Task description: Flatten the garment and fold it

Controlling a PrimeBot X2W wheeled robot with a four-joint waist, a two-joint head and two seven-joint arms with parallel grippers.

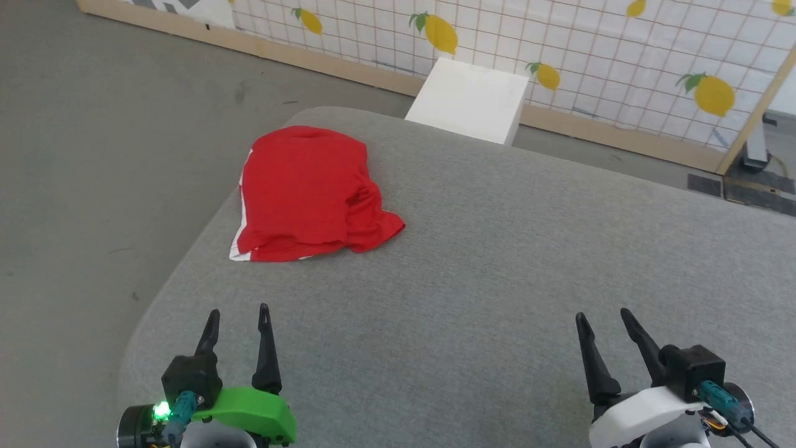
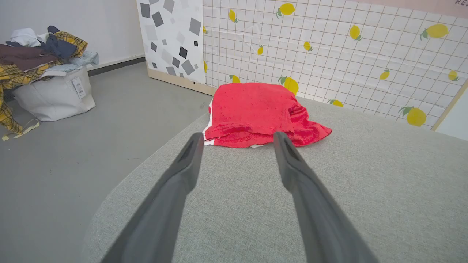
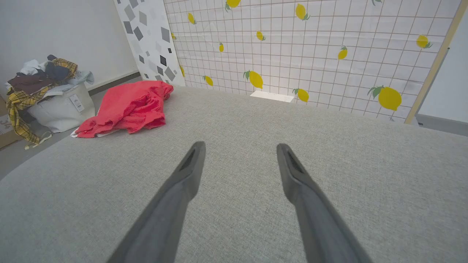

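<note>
The garment [image 1: 305, 193] is a bright red pair of shorts with white trim, lying rumpled and partly doubled over near the far left edge of the grey padded table [image 1: 497, 280]. It also lies straight ahead of my left gripper [image 2: 237, 136] as the garment [image 2: 256, 113], and far off to the left as the garment [image 3: 126, 107] in the right wrist view. My left gripper [image 1: 239, 314] is open at the lower left, short of the shorts. Over bare table at the lower right, my right gripper [image 1: 603, 317] is open, nothing between its fingers.
A white box [image 1: 469, 99] stands on the floor beyond the table's far edge, before a lemon-patterned screen [image 1: 559, 50]. A white bag heaped with clothes [image 2: 44, 76] sits on the floor to the left. The table's left edge drops to grey floor [image 1: 93, 186].
</note>
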